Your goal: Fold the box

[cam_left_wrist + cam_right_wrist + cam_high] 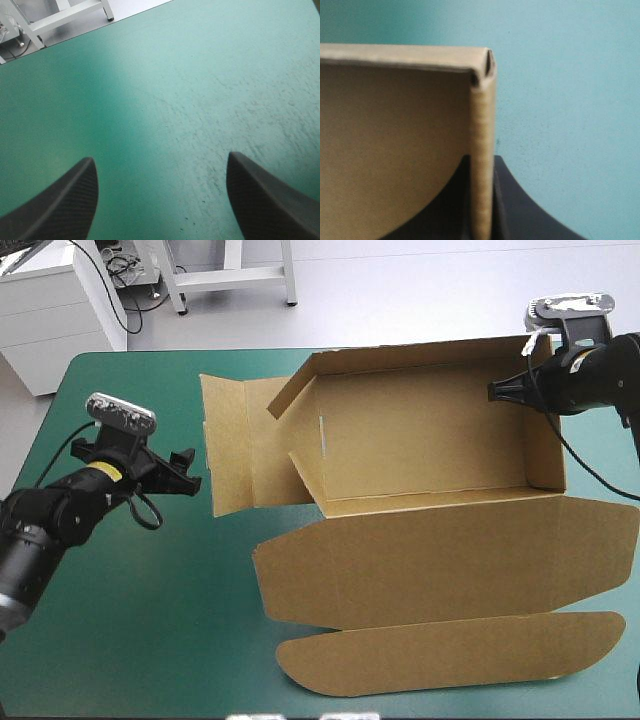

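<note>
Teal-green cover (140, 620) fills my high view, and the brown box (420, 440) sits on it in the upper right part of the frame. Its far wall and right wall stand up. The left wall (305, 430) leans and is not tucked. A side flap (240, 445) beside it lies flat. The lid (450, 560) lies flat in the lower half. I think the job is about halfway done.

My left gripper (188, 478) hangs at the left of the frame, apart from the box. My right gripper (500, 392) is at the upper right.

My left wrist view shows the fingers (65, 200) wide apart over bare cover, holding nothing.

My right wrist view shows the right gripper pinching the edge of a box wall tight.
</note>
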You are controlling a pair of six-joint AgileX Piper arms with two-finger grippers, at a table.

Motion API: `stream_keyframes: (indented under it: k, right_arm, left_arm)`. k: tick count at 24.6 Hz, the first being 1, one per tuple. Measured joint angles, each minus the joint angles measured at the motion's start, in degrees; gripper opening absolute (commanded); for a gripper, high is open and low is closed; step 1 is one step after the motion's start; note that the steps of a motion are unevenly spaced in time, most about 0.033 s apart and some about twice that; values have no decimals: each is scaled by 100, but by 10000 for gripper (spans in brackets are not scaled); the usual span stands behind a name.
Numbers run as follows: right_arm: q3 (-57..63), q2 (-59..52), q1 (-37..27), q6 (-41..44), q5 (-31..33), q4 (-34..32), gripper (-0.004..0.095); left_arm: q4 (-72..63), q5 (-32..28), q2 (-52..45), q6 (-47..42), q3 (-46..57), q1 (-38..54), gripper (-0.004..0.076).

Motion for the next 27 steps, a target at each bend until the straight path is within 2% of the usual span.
stream_keyframes:
  k: [2, 4, 5, 8, 9, 12, 15, 23, 27]
  right_arm:
    - [0, 0, 0, -45, 0, 106, -20]
    - [0, 0, 0, -72, 0, 153, -20]
    - [0, 0, 0, -109, 0, 173, -20]
    - [0, 0, 0, -148, 0, 250, -20]
    - [0, 0, 0, -166, 0, 268, -20]
    - [0, 0, -4, -166, 0, 314, -20]
    - [0, 0, -4, -166, 0, 350, -20]
    - [0, 0, -11, -178, -6, 317, -20]
    - [0, 34, -11, -178, -6, 228, -20]
  left_arm:
    - [-324, 426, 541, 58, -563, 390, 508]
    - [-1091, 916, 1033, 488, -960, 958, 508]
    - [-1868, 1237, 1328, 989, -1074, 1410, 508]
    - [-3216, 1750, 1787, 1929, -1104, 1966, 508]
    - [-3966, 2103, 2056, 2392, -1115, 2175, 508]
    - [-4957, 2725, 2561, 3039, -1128, 2172, 508]
    - [-5457, 2888, 2814, 3395, -1132, 1917, 501]
    - [-6236, 2689, 2883, 3900, -1139, 831, 495]
    - [-6890, 3006, 2883, 4211, -1139, 639, 495]
